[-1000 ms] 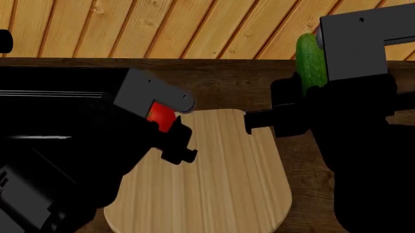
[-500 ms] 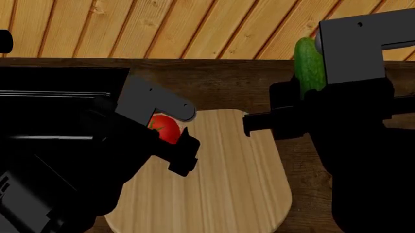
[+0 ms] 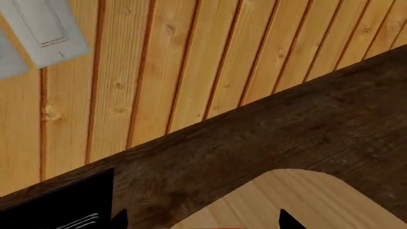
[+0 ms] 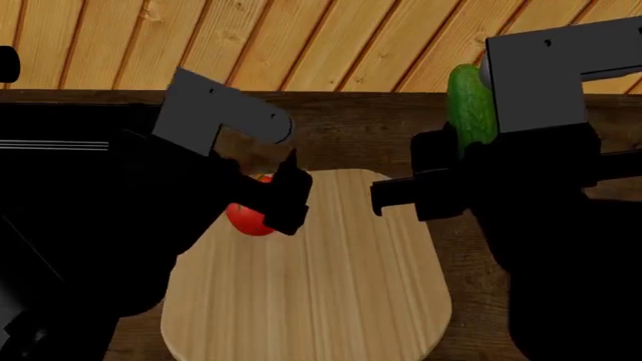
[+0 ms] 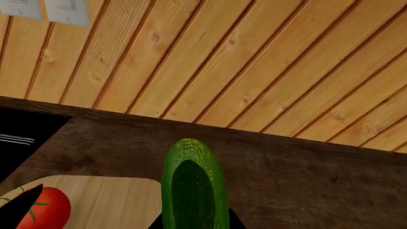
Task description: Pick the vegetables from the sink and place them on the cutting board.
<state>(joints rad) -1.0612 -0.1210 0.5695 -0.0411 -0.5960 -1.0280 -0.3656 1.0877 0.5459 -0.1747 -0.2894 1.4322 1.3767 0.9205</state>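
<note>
In the left wrist view, the pale cutting board (image 3: 299,200) fills the lower part of the picture on the dark wooden bench (image 3: 267,138), with a corner of the black sink (image 3: 64,210) at the edge. Only a thin red sliver shows at the frame's lower edge, so this view does not say whether the left tool holds anything.

In the head view, the left tool (image 4: 286,197) has lifted compared with a second ago, and the tomato (image 4: 246,216) now sits lower on the board's far-left part, no longer tucked inside the tool. That reads as a release: the tool appears open and the tomato delivered, though its dark body hides the jaws. The right tool (image 4: 441,180) stands beside the board's far right corner, closed on the upright cucumber (image 4: 470,105), which has shifted slightly toward the board.

In the right wrist view, the cucumber (image 5: 192,186) rises from between the jaws, gripped at its lower end, over the bench just beyond the board. Judged from this, half the task is done; the cucumber remains
</note>
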